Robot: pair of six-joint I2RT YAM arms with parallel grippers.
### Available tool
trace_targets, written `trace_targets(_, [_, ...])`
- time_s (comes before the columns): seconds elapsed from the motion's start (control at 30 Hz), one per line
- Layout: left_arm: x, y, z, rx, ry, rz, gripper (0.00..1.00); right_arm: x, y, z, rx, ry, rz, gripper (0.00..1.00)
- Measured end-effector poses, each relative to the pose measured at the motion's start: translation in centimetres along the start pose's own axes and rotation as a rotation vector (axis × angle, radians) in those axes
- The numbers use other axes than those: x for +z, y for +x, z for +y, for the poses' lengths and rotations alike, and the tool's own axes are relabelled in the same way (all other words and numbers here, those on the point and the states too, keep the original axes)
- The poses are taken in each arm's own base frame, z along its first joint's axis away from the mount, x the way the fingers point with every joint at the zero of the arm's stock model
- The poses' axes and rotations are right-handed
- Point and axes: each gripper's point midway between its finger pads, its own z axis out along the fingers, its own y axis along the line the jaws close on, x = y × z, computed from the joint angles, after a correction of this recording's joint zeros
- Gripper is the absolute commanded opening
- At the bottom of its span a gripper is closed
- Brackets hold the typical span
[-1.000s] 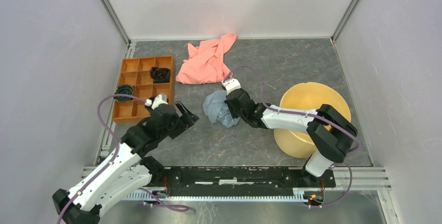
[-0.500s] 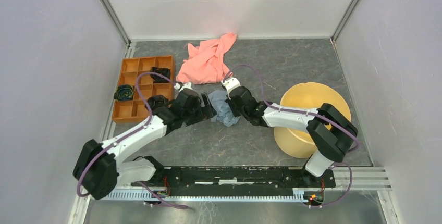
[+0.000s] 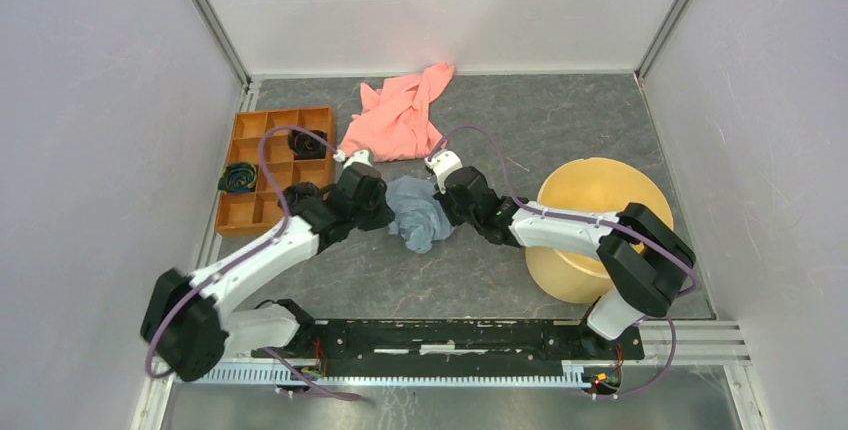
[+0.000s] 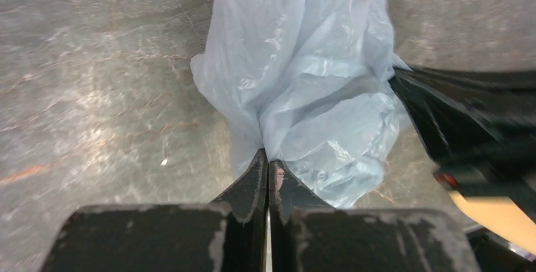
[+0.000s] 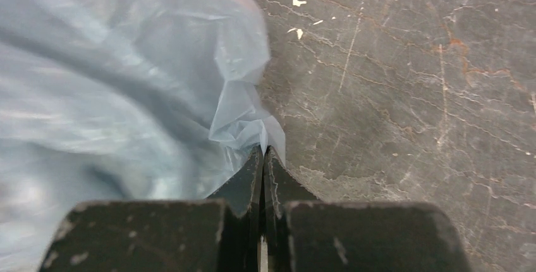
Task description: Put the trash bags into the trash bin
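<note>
Left gripper (image 4: 267, 158) and right gripper (image 5: 262, 152) each pinch a fold of the trash bag (image 3: 418, 215), which is bunched between them mid-table. In the top view the trash bin (image 3: 556, 272) lies at three o'clock from the bag, nearer the right arm.

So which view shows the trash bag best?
Left wrist: the crumpled trash bag is sharp and nearly whole, pinched at its edge by the left gripper. Top external shows it small between the two arms. Right wrist shows only a blurred part, pinched in the right gripper.
</note>
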Motion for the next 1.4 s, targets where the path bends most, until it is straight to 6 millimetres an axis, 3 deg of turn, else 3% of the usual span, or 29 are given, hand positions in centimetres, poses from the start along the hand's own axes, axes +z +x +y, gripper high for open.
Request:
trace_targets(0.13, [-5.4,-1.7,-0.3,-0.018,0.073,-0.091,0.02,-0.3,-0.3,-0.3,-0.009,0.011,-0.007,0.02])
trace_targets(0.2, [-8.1,-2.0,-0.7,-0.025,0.140,-0.127,0.02,-0.5,-1.0,0.5,-0.005,-0.028,-0.032,0.03])
trace_targets(0.33, [-11.0,-1.2,-0.9,-0.025,0.216,-0.121,0.02,-1.4,-2.5,2.1,-0.009,-0.107,-0.081,0.05])
trace_targets(0.5, [-12.1,0.0,-0.6,-0.020,0.234,-0.072,0.02,-1.7,-2.2,2.7,-0.043,-0.149,-0.052,0.14])
trace_targets(0.6, [-13.0,-0.1,-0.9,-0.019,0.243,-0.060,0.02,-1.9,-2.3,2.8,-0.075,-0.151,-0.027,0.24])
trace_targets(0.8, [-14.8,-1.6,-2.0,-0.051,0.274,-0.094,0.02,-3.1,-3.9,2.4,-0.129,-0.096,0.011,0.67])
trace_targets(0.9, [-15.0,-2.0,-1.8,-0.085,0.259,-0.109,0.02,-4.6,-3.9,1.9,-0.165,-0.051,0.042,0.83])
trace_targets(1.03, [-14.9,-2.5,-1.3,-0.129,0.221,-0.132,0.02,-7.7,-4.4,1.3,-0.191,-0.023,0.049,0.93])
trace_targets(1.23, [-15.0,-3.3,-1.0,-0.195,0.192,-0.166,0.02,-12.9,-7.4,1.5,-0.171,-0.084,-0.071,0.98])
trace_targets(1.33, [-15.2,-3.7,-1.1,-0.215,0.196,-0.178,0.02,-15.2,-8.6,4.5,-0.145,-0.231,-0.177,0.98])
trace_targets(1.4, [-15.4,-3.9,-1.3,-0.229,0.201,-0.183,0.02,-15.9,-7.9,7.3,-0.124,-0.350,-0.218,0.98])
